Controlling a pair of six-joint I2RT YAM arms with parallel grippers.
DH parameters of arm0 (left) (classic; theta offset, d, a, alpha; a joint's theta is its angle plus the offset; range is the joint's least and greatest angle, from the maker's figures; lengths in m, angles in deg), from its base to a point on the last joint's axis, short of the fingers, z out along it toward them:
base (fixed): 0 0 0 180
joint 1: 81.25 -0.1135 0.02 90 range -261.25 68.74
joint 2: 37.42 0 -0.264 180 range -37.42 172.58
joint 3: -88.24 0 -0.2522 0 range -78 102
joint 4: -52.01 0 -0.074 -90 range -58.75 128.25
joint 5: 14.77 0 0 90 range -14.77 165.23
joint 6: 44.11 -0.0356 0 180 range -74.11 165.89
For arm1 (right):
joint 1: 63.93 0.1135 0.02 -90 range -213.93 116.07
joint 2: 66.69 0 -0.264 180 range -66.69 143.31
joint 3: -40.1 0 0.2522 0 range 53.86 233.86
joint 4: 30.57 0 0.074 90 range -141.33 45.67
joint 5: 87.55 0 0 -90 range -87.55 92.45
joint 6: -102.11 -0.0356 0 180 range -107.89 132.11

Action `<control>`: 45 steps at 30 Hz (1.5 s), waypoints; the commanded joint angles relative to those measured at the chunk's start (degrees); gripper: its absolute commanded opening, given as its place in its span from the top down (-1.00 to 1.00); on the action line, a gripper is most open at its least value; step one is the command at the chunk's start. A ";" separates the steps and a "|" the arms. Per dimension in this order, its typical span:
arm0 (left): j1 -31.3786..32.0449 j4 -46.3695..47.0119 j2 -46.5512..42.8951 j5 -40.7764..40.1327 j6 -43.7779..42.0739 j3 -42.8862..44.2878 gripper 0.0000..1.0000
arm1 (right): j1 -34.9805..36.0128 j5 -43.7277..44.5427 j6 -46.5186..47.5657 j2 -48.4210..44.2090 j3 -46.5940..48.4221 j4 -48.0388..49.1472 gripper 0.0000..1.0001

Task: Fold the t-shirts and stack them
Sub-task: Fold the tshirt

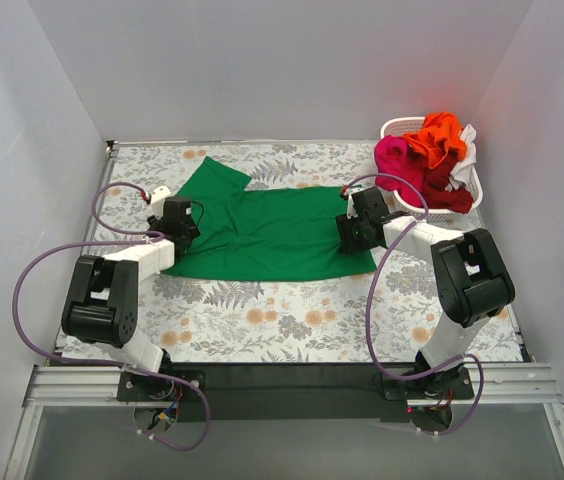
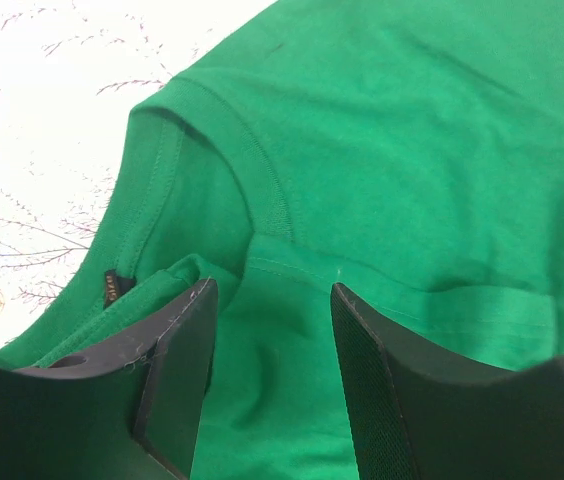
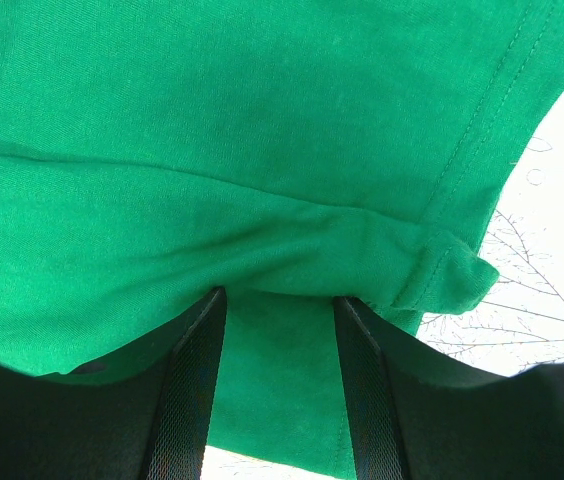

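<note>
A green shirt (image 1: 272, 230) lies spread across the middle of the floral surface (image 1: 292, 320), 1 sleeve (image 1: 210, 172) pointing toward the far left corner. The 2 arms reach in from the near edge, 1 at each end of the cloth. The left hand (image 1: 177, 225) sits low over the shirt's left end. From its wrist, the left hand (image 2: 272, 290) shows fingers (image 2: 177, 370) parted over the cloth just below the ribbed collar (image 2: 252, 160), a small dark label (image 2: 112, 282) beside the left finger. Green cloth shows in the gap, and nothing is pinched. The right hand (image 1: 355, 228) is down on the shirt's right end. Its own camera shows the right hand (image 3: 282, 298) also parted, its tips at a raised crease in the cloth, near the stitched hem (image 3: 482, 110). At the far right corner a white basket (image 1: 394, 127) holds 4 more shirts in a heap: orange (image 1: 440, 135) on top, pink (image 1: 394, 155) at left, dark red (image 1: 442, 185) in front, white (image 1: 465, 150) at right.
</note>
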 commanded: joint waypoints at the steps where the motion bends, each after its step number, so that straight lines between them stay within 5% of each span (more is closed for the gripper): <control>1: -1.23 1.45 0.97 -0.66 -1.35 0.71 0.07 | 0.38 -0.57 0.35 1.13 -0.74 -2.81 0.14; 21: -1.94 5.67 3.52 4.53 -2.23 0.62 0.30 | 0.46 -0.40 0.27 0.69 -0.83 -2.90 0.14; 35: -1.94 6.03 2.74 3.48 -3.55 1.76 1.00 | 0.46 -0.22 0.27 0.16 -1.09 -3.08 0.14; 42: -2.11 5.24 2.91 1.89 -3.11 2.29 0.47 | 0.46 -0.13 0.35 0.07 -1.18 -3.17 0.14; 45: -2.46 5.41 3.00 2.07 -3.20 2.81 0.45 | 0.46 -0.13 0.35 0.08 -1.09 -3.17 0.14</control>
